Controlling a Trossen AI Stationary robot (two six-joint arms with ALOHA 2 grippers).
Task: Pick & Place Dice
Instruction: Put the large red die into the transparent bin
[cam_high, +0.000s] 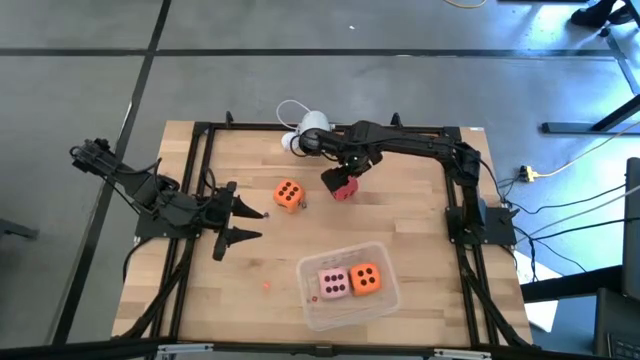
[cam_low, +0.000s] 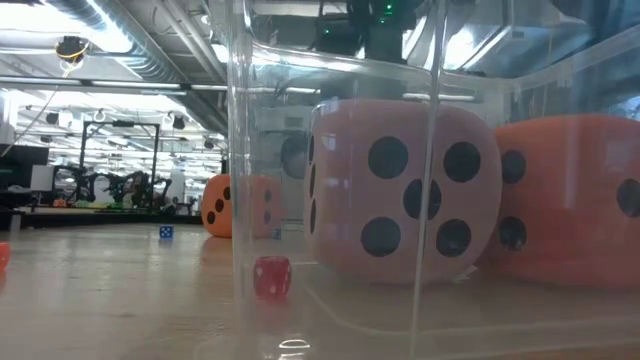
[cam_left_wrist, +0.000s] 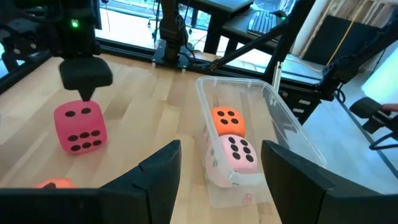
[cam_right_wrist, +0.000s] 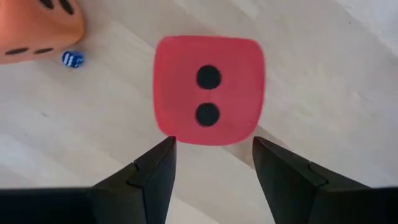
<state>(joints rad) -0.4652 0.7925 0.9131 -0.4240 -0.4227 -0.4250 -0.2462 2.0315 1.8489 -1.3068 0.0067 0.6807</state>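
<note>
My right gripper (cam_high: 345, 172) points down over the table's far middle, part open above a red die (cam_right_wrist: 208, 90) whose two-pip face is up. An orange die (cam_high: 288, 195) rests on the wood just left of it. A clear plastic tub (cam_high: 385, 300) stands near the front edge; a pale pink die (cam_high: 333, 283) and a second orange die (cam_high: 366, 279) lie side by side on its floor. My left gripper (cam_high: 245, 215) waits open at the table's left, level with nothing between its fingers, facing the tub (cam_left_wrist: 280, 118). My right gripper holds its two fingertips apart above the red die. The fingers come from above, pointing down, and they do not touch it (cam_left_wrist: 84, 99). The die rests on the table below them.
A tiny blue die (cam_right_wrist: 73, 59) lies beside the loose orange die, and a tiny red one (cam_low: 272, 277) on the wood left of the tub. Black frame rails (cam_high: 200, 160) border the table. A white object with a cable (cam_high: 310, 125) sits at the far edge.
</note>
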